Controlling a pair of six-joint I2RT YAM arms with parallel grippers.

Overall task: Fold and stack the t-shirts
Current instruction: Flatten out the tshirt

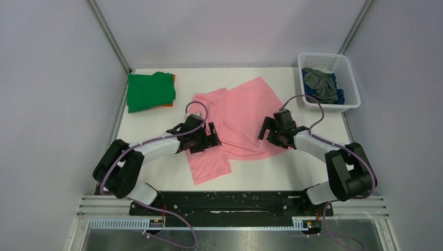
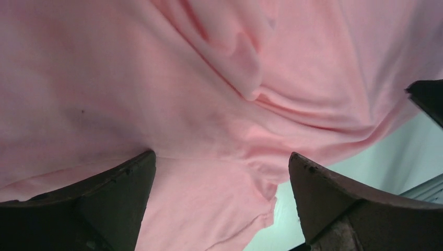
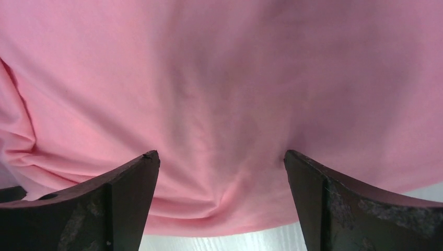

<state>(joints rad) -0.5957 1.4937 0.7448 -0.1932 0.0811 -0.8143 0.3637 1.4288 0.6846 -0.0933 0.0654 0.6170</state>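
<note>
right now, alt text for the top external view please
A rumpled pink cloth t-shirt lies mid-table under the open left gripper and right gripper. A folded green t-shirt sits back left, a white plastic lattice basket of clothes back right.

No text, label, brand, number or sign can be read in any of the three views.
</note>
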